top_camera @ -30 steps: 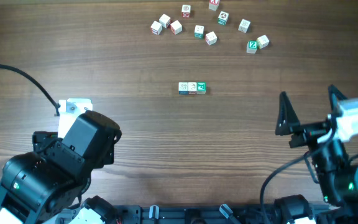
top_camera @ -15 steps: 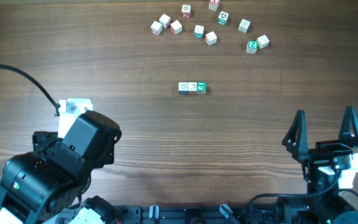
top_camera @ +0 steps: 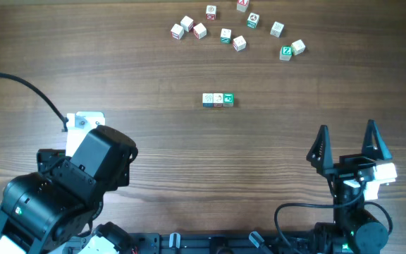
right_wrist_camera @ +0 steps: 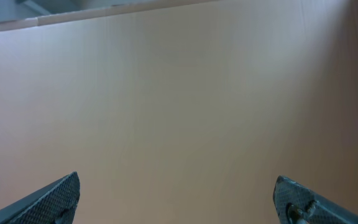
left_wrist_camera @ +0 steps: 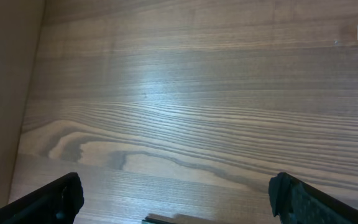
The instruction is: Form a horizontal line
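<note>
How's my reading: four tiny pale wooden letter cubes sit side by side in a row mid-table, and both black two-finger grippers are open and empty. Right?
Not quite. The overhead view shows the row of tiny pale wooden letter cubes holds three, not four. The rest stands: side by side mid-table, left gripper and right gripper open and empty.

Robot lab setup: wood-grain table, black cable.

Table: brown wood grain, streaked.
Horizontal line: three pale cubes with blue print, red print, green face.
Loose cubes: pale, red or green prints.
Left arm: black.
</note>
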Controlling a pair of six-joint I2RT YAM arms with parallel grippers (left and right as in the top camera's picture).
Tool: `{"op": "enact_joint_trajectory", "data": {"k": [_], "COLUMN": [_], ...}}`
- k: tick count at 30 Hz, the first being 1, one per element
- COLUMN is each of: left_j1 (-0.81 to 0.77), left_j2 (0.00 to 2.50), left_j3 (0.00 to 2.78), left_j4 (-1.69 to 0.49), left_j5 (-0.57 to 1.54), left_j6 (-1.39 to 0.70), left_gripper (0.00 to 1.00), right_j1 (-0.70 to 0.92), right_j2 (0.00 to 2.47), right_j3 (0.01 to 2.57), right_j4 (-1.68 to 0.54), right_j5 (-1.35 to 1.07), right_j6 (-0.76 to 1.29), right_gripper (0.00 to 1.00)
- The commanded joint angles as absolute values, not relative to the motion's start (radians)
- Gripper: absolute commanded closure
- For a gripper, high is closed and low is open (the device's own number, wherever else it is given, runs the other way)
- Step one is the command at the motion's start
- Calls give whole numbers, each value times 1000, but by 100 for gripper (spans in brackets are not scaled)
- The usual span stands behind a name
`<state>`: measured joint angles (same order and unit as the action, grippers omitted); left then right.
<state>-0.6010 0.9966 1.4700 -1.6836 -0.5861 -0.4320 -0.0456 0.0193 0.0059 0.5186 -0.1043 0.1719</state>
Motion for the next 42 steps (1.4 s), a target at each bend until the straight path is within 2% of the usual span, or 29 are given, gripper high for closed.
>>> {"op": "enact_joint_trajectory", "data": {"k": [1,13,42], "left_j1": [-598,-598,-598], "left_j2": [994,994,994], "left_j3": [1472,1472,1472], "left_j4": [-1684,-1684,-1684], "left_j5": [-592,-592,-592], "left_j6": [-453,-453,-453], "left_gripper": [0,0,0], "right_j1": [-68,-79,-79], "right_j2": [3,3,4], "right_j3": [5,5,5], "right_j4": [476,-4,1], "right_j5": [-95,-75,-68], "right_j6": [183,186,186], "right_gripper": [0,0,0]}}
